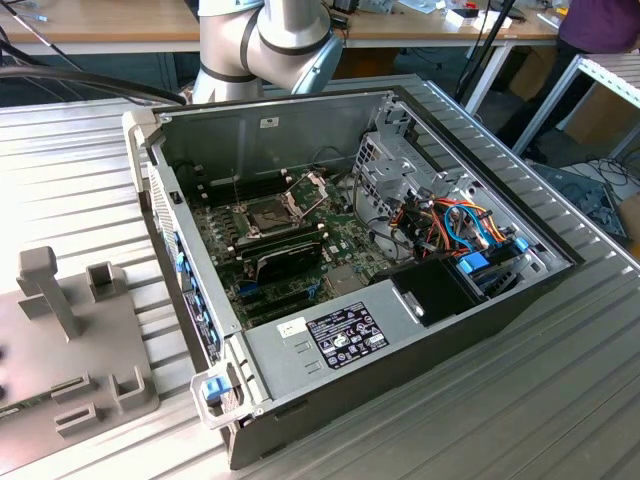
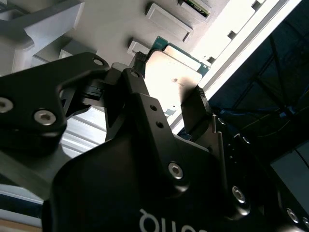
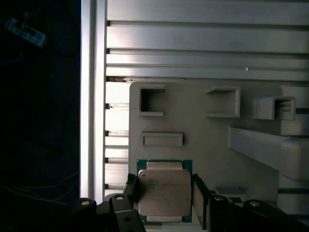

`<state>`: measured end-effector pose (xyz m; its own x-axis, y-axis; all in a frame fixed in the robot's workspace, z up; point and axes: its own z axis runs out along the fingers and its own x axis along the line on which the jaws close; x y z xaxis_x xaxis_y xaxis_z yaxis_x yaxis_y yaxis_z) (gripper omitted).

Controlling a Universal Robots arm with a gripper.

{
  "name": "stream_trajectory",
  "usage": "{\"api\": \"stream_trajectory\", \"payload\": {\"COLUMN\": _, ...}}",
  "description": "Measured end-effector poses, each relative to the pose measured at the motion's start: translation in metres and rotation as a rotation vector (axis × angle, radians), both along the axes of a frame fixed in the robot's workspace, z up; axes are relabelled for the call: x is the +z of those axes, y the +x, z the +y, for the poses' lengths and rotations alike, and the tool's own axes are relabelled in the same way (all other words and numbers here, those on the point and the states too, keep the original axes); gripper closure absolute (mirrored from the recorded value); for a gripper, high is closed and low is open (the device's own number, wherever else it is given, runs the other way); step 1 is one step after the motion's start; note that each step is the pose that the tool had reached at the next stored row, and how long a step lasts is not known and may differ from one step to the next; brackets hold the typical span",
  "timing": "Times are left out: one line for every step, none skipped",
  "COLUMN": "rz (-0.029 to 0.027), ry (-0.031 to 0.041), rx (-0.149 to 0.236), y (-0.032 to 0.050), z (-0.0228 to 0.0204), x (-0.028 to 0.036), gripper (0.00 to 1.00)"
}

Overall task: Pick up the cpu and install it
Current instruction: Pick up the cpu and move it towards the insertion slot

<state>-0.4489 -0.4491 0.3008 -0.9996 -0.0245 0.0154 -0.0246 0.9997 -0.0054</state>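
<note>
First wrist view | gripper (image 3: 164,186) pinches cpu (image 3: 164,194) at 2 opposite edges | cpu held in the air above grey tray (image 3: 193,125)

The cpu (image 3: 164,193) is a small flat square chip, a silvery-grey metal lid on a green rim. It is held level, lid up, in the gripper above the pale grey holder plate (image 1: 40,340) — not seen in the exterior view.

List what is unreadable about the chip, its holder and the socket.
Small silvery-grey square cpu: side edges covered by the black gripper in both wrist views.
Grey holder plate: cut by the exterior view's left edge.
Dark square socket: interior too small, exterior view.
</note>
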Motion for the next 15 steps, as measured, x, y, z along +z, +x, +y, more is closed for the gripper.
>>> {"api": "stream_trajectory", "payload": {"rz": 0.0, "ry": 0.0, "rx": 0.0, "y": 0.0, "z": 0.0, "x": 0.0, "gripper": 0.45}}
{"api": "stream_trajectory", "payload": {"rz": 0.0, "ry": 0.0, "rx": 0.0, "y": 0.0, "z": 0.0, "x": 0.0, "gripper": 0.45}}
{"api": "stream_trajectory", "payload": {"rz": 0.0, "ry": 0.0, "rx": 0.0, "y": 0.0, "z": 0.0, "x": 0.0, "gripper": 0.45}}
{"api": "stream_trajectory", "payload": {"rz": 0.0, "ry": 0.0, "rx": 0.0, "y": 0.0, "z": 0.0, "x": 0.0, "gripper": 0.45}}
{"api": "stream_trajectory", "payload": {"rz": 0.0, "ry": 0.0, "rx": 0.0, "y": 0.0, "z": 0.0, "x": 0.0, "gripper": 0.45}}
{"api": "stream_trajectory", "payload": {"rz": 0.0, "ry": -0.0001, "rx": 0.0, "y": 0.0, "z": 0.0, "x": 0.0002, "gripper": 0.45}}
{"api": "stream_trajectory", "payload": {"rz": 0.0004, "ry": -0.0003, "rx": 0.0, "y": 0.0, "z": 0.0, "x": 0.0009, "gripper": 0.45}}
{"api": "stream_trajectory", "payload": {"rz": 0.0004, "ry": -0.0003, "rx": 0.0, "y": 0.0, "z": 0.0, "x": 0.0017, "gripper": 0.45}}
{"api": "stream_trajectory", "payload": {"rz": 0.0, "ry": -0.0001, "rx": 0.0, "y": 0.0, "z": 0.0, "x": 0.0028, "gripper": 0.45}}
{"api": "stream_trajectory", "payload": {"rz": 0.0002, "ry": -0.0001, "rx": 0.0, "y": 0.0, "z": 0.0, "x": 0.0041, "gripper": 0.45}}
{"api": "stream_trajectory", "payload": {"rz": 0.0001, "ry": -0.0001, "rx": 0.0, "y": 0.0, "z": 0.0, "x": 0.006, "gripper": 0.45}}
{"api": "stream_trajectory", "payload": {"rz": 0.0001, "ry": -0.0001, "rx": 0.0, "y": 0.0, "z": 0.0, "x": 0.0079, "gripper": 0.45}}
{"api": "stream_trajectory", "payload": {"rz": 0.0, "ry": 0.0, "rx": 0.0, "y": 0.0, "z": 0.0, "x": 0.0098, "gripper": 0.45}}
{"api": "stream_trajectory", "payload": {"rz": 0.0, "ry": 0.0, "rx": 0.0, "y": 0.0, "z": 0.0, "x": 0.0121, "gripper": 0.45}}
{"api": "stream_trajectory", "payload": {"rz": 0.0, "ry": 0.0, "rx": 0.0, "y": 0.0, "z": 0.0, "x": 0.0142, "gripper": 0.45}}
